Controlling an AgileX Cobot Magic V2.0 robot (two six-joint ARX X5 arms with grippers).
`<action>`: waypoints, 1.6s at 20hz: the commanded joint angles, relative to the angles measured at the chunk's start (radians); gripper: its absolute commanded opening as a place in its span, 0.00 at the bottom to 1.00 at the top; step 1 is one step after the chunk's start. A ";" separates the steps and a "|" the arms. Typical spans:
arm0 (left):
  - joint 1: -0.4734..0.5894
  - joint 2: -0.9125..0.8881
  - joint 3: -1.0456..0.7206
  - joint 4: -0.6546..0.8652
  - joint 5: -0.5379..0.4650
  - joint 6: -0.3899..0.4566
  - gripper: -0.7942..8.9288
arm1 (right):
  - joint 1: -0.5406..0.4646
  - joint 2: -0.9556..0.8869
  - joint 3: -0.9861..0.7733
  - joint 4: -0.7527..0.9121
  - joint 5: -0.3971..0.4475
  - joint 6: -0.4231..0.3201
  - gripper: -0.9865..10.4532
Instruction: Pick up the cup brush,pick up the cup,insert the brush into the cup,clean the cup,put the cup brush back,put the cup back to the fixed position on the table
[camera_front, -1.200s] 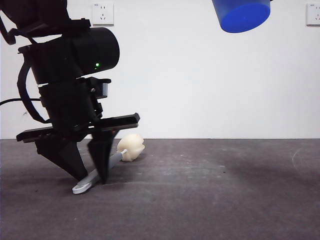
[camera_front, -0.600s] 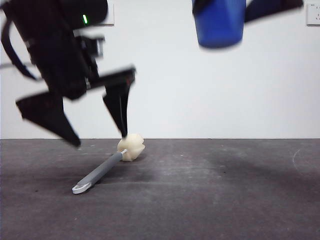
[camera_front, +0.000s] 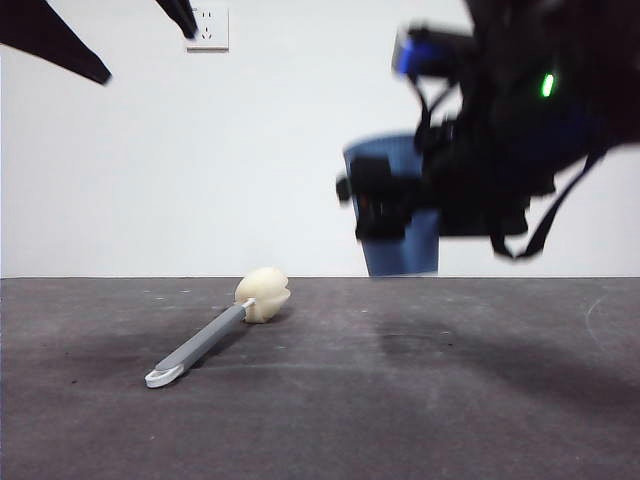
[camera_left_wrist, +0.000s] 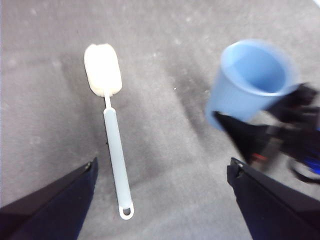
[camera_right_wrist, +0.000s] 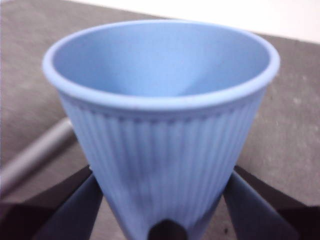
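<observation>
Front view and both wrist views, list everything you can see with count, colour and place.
Long slim grey-handled cup brush with cream sponge head: one, grey and cream, lying flat on the table, free of both grippers.
Ribbed blue plastic cup: one, blue, upright, held in the air.
Matte table: one, dark grey.
Wall socket: one, white, on the wall.
Left gripper: black, open, raised above the brush.
Right gripper: black, fingers shut on the cup.

The right hand grips the blue ribbed cup low on its body, one dark jaw on each side, open mouth upright. Behind lies the dark grey surface; a blurred grey rod shows beside the cup.
</observation>
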 joint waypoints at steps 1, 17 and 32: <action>-0.004 -0.035 -0.005 -0.030 -0.002 0.028 0.53 | -0.030 0.080 -0.012 0.095 -0.031 -0.012 0.08; -0.004 -0.060 -0.005 -0.055 0.001 0.055 0.53 | -0.179 0.312 -0.001 0.239 -0.204 -0.008 0.08; -0.004 -0.060 -0.005 -0.067 0.001 0.055 0.53 | -0.174 0.189 -0.001 -0.070 -0.249 0.025 0.54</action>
